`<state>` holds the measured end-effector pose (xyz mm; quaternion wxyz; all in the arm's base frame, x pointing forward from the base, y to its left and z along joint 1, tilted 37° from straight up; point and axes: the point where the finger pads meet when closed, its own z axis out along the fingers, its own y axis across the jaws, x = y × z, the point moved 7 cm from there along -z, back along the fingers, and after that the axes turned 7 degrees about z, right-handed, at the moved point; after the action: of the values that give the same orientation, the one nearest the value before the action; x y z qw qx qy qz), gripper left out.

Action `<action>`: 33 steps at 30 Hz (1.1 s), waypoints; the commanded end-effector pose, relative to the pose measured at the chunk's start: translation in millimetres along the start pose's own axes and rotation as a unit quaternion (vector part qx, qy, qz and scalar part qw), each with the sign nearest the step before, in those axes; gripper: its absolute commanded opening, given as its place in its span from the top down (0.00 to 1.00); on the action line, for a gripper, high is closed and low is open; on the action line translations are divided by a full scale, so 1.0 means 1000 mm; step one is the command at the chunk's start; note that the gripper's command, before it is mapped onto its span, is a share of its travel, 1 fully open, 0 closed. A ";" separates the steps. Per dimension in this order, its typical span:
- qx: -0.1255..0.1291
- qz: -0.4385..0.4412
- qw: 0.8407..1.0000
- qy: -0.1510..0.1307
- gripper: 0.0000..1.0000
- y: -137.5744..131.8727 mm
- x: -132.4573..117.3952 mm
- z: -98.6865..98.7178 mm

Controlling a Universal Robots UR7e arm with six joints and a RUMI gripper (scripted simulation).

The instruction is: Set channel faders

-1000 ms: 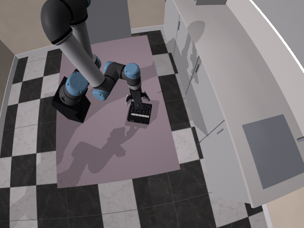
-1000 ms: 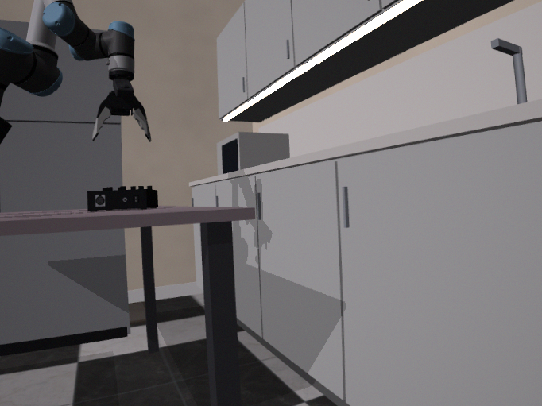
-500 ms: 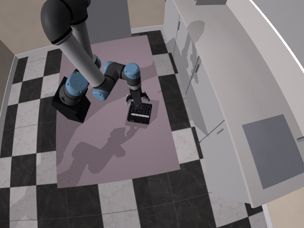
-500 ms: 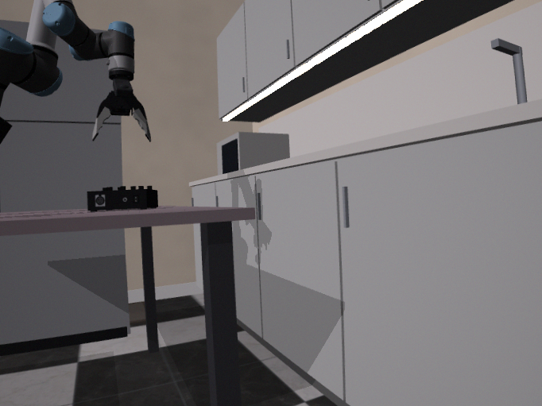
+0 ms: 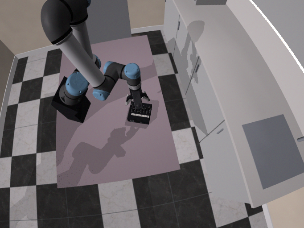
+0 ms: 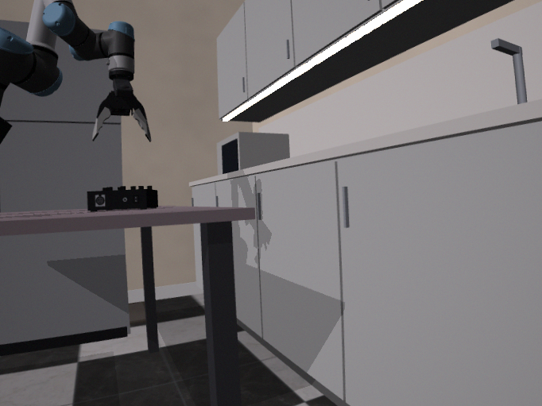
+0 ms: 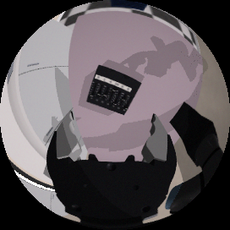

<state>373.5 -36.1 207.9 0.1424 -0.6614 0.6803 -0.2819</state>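
High above the lighting desk [image 6: 121, 198], the fingers [image 6: 100, 125] hang spread wide, gripping and touching nothing.

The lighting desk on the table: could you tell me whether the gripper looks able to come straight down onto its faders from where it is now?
Probably yes. The gripper hangs open and empty well above the lighting desk, with nothing between them, and the desk's faders face up.

Top view looks steeply down from high; exterior sits low beside the table [image 6: 135, 218]; wrist peers down, all sharing it.
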 end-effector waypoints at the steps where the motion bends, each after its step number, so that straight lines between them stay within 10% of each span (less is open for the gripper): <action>1: 0.000 -0.012 1.000 0.000 0.00 -0.001 0.000 0.001; 16: 0.000 -0.190 0.982 0.000 0.00 -0.019 0.004 0.023; 33: 0.000 -0.486 0.874 0.000 0.00 -0.040 0.002 0.068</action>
<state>434.2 -48.5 184.0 0.0098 -0.8839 0.3501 -0.3099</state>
